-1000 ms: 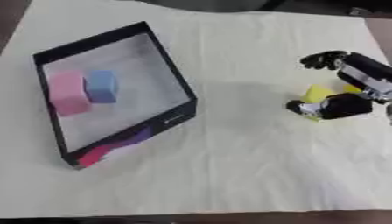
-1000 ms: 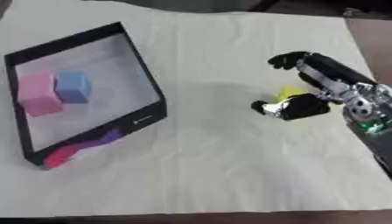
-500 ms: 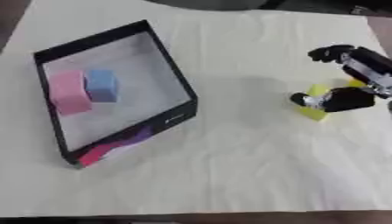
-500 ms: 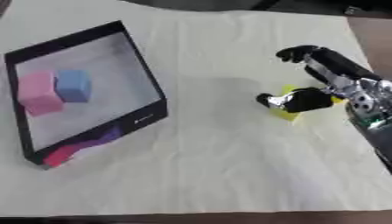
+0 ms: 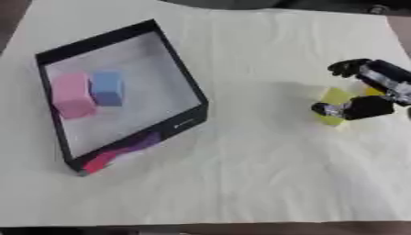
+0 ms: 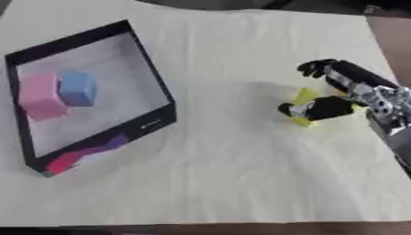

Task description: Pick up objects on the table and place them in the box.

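Observation:
A yellow block [image 5: 334, 98] stands on the cream cloth at the right. My right hand [image 6: 355, 85] is around it: the thumb [image 6: 317, 109] lies against its near side and the fingers [image 6: 319, 68] stand open, clear of its far side. Whether the block is off the cloth I cannot tell. The black box [image 5: 182, 75] sits tilted at the left, and inside it a pink block [image 5: 70, 95] stands beside a blue block [image 5: 107, 87]. A purple and red shape [image 5: 120, 151] shows at the box's near corner. My left hand shows in neither view.
The cream cloth [image 5: 241, 183] covers the table from the box to the hand and down to the front edge. Dark table surface shows past the cloth's right edge [image 6: 397, 41].
My right hand's fingers have come down closer over the yellow block and the thumb has stayed at its near side. The box and its blocks have not moved.

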Motion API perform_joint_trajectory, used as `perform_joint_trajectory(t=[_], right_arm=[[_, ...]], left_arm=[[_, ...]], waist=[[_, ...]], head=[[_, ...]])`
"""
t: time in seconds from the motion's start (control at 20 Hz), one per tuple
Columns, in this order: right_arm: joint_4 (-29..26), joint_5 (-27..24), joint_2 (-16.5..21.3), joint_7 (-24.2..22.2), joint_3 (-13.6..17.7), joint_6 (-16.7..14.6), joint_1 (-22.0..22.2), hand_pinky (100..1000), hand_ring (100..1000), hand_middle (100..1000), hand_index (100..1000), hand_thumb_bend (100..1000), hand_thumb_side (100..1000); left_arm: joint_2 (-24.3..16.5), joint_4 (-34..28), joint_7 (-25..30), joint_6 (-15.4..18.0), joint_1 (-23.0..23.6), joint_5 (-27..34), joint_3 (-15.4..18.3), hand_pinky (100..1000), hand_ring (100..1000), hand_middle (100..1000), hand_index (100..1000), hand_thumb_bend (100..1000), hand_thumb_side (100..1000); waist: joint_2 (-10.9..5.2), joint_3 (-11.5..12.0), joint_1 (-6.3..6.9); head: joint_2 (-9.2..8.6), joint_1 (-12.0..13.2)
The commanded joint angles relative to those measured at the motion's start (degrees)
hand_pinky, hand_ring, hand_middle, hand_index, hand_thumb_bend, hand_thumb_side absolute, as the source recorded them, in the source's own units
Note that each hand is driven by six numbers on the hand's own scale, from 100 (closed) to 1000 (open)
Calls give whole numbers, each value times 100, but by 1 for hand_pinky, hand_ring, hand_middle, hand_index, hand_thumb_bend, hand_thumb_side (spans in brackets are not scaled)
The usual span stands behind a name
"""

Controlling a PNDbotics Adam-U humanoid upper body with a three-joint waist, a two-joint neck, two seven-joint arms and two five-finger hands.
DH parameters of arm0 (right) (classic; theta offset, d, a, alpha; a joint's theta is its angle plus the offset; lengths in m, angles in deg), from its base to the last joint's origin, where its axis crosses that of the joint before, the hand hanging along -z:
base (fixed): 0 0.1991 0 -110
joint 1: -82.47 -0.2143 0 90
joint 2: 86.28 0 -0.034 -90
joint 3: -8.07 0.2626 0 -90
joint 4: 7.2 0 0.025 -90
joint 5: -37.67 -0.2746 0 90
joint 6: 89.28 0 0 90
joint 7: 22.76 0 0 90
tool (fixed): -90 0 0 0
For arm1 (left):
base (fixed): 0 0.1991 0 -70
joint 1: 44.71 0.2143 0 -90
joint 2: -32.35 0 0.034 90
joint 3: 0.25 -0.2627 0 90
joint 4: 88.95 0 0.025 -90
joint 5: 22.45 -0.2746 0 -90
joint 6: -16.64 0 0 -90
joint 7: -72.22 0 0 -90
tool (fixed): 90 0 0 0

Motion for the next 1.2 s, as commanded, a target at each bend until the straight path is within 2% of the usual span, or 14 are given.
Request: perform_joint_trajectory(t=[0.05,0.35,0.85,1.2], right_arm=[[129,-73,273,14,124,-49,-70,906,881,822,916,529,505],[413,-100,302,38,144,-64,-110,902,873,813,912,515,489],[563,-57,318,-127,121,-233,-84,899,871,806,907,481,424],[623,-91,267,-46,106,-216,-128,885,844,761,867,438,273]], left_arm=[[-93,-55,10,-7,-49,-2,25,696,661,748,807,307,516],[-83,-48,12,-6,-44,-2,28,696,661,748,807,304,517],[-72,-41,15,-4,-52,2,30,697,662,749,810,297,521],[-57,-36,32,-1,-50,10,30,699,662,749,811,290,526]], waist=[[32,-1,82],[46,-2,88],[68,-10,96],[84,-5,100]], head=[[-3,16],[-3,-6],[-3,-13],[-4,-18]])
